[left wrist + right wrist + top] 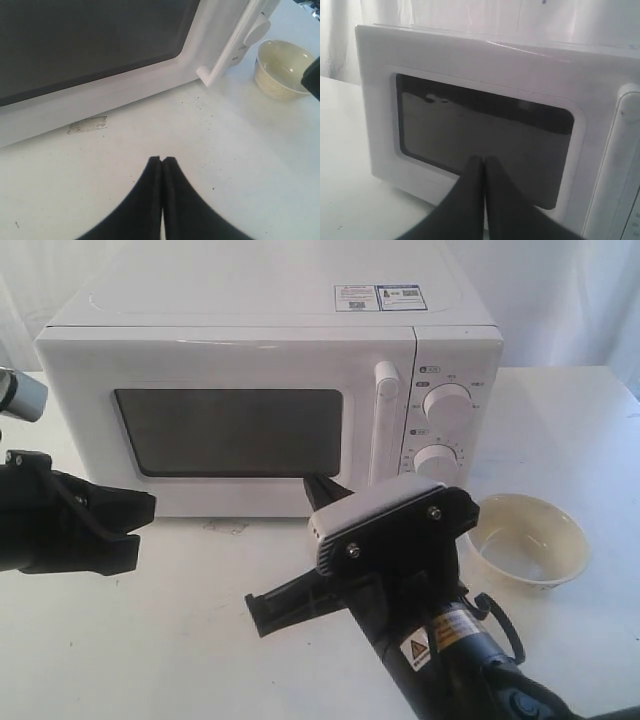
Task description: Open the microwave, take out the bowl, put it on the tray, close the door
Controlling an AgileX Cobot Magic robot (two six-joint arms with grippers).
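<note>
The white microwave [270,330] stands at the back with its door [230,365] closed and the bar handle [384,420] next to the dials. The cream tray [527,540] sits empty on the table to the right of the microwave, also seen as the tray [282,67] in the left wrist view. My left gripper [150,508] [163,159] is shut and empty, low over the table in front of the door's left part. My right gripper [322,488] [483,159] is shut and empty, pointing at the door [485,135] just left of the handle. The bowl is out of view.
A small patch of tape [87,125] lies on the white table just in front of the microwave. White curtains hang behind. The right arm's black body [400,550] stands between the microwave front and the tray.
</note>
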